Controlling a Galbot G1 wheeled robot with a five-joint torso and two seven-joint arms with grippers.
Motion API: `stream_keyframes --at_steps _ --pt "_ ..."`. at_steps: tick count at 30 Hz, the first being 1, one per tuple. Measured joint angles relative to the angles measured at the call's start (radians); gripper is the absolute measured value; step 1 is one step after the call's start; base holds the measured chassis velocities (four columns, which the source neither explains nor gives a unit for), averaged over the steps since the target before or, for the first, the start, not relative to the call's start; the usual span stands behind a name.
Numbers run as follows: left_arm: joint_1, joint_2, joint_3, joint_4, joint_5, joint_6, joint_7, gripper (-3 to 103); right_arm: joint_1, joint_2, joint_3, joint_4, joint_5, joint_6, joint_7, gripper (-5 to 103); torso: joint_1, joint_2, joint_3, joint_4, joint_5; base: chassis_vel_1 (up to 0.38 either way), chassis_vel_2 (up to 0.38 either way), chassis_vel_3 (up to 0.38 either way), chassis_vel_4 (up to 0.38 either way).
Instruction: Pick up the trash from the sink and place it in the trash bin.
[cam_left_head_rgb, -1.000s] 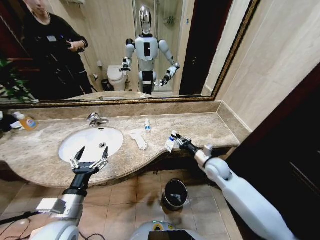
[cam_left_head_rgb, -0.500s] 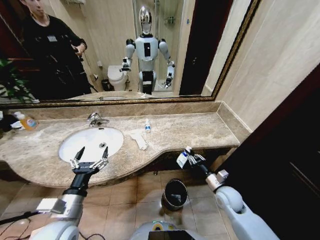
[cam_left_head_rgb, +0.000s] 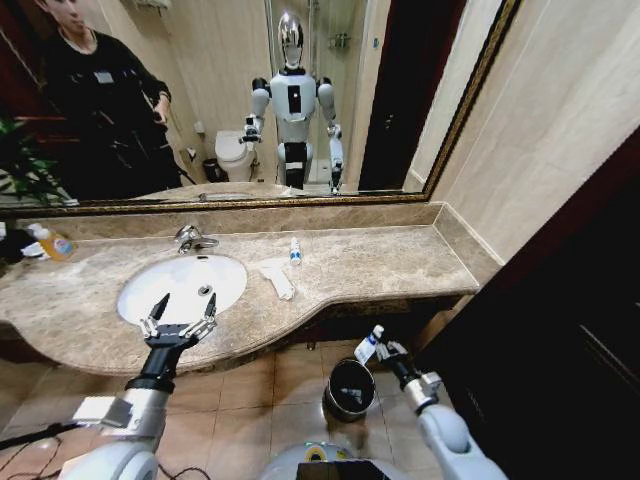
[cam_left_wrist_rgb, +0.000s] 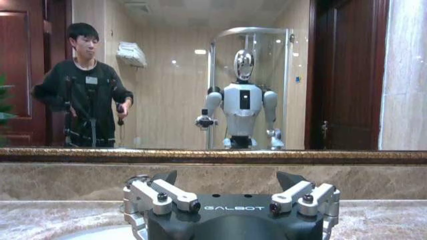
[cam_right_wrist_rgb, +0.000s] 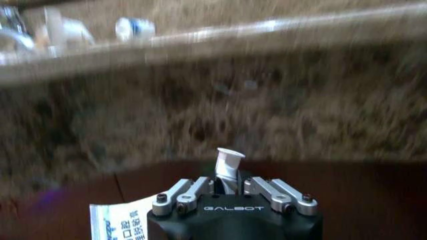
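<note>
Marble counter (cam_left_head_rgb: 400, 255) is seen from the head: the right gripper (cam_left_head_rgb: 378, 349), clenched on a small tube (cam_left_head_rgb: 368, 344), hangs just right of the trash bin (cam_left_head_rgb: 350, 387); released now, it could miss the rim. The left gripper (cam_left_head_rgb: 178, 325) is spread at the sink (cam_left_head_rgb: 180, 285). The right wrist view shows the tube pinched.

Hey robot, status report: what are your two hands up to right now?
Right gripper shut on small white tube, beside trash bin. Left gripper open, at sink front edge. Nothing between tube and bin.
</note>
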Motion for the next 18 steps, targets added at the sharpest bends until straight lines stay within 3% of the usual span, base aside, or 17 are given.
stream_keyframes --at_steps 14,18 --pt "0.0 0.0 0.0 0.0 0.0 0.0 0.0 100 0.162 0.059 -0.026 -0.368 -0.087 0.131 -0.003 15 0.0 0.0 0.0 0.0 -0.0003 0.0 0.0 0.0 0.0" --pt "0.0 0.0 0.0 0.0 0.0 0.0 0.0 100 0.176 0.062 -0.026 -0.406 -0.094 0.149 -0.002 28 0.0 0.0 0.0 0.0 -0.0003 0.0 0.0 0.0 0.0"
